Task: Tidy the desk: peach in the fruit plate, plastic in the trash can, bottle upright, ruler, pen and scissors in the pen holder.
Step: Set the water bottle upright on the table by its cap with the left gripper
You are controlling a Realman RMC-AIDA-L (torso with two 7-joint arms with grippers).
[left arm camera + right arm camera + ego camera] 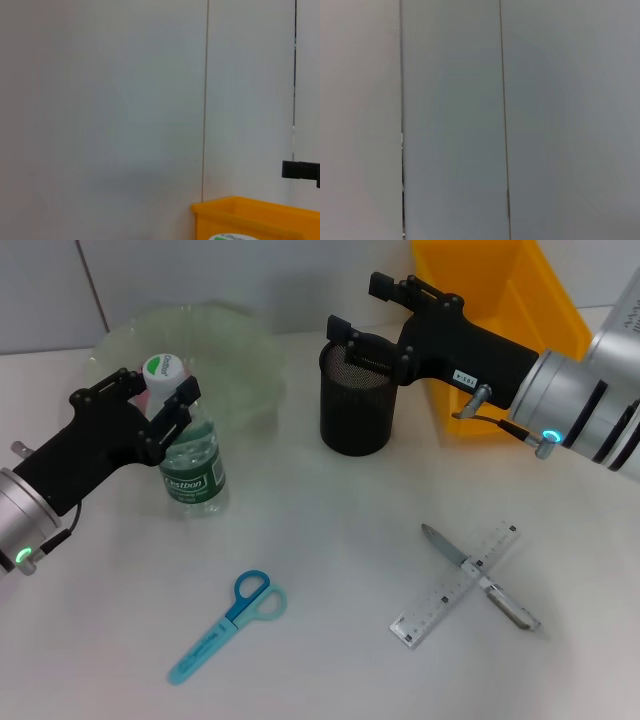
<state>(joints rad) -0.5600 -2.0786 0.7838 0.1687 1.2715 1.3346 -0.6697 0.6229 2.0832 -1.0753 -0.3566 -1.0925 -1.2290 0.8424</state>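
Note:
The bottle [195, 468] stands upright on the desk [330, 660] in front of the fruit plate [235, 350]. My left gripper [155, 390] is closed on the bottle's neck just under the white cap [163, 368]. A patch of pink, the peach [157, 393], shows behind the neck at the plate, mostly hidden. My right gripper [362, 308] hangs open and empty above the pen holder [356, 405], beside the trash can [560, 310]. The scissors [228, 625] lie at the front left. The pen [510, 608] lies across the ruler [430, 610] at the front right. The plastic is out of view.
The left wrist view shows a pale wall, the yellow bin's rim [250, 215] and a sliver of the bottle cap [232, 237]. The right wrist view shows only wall panels. A wall runs along the back of the desk.

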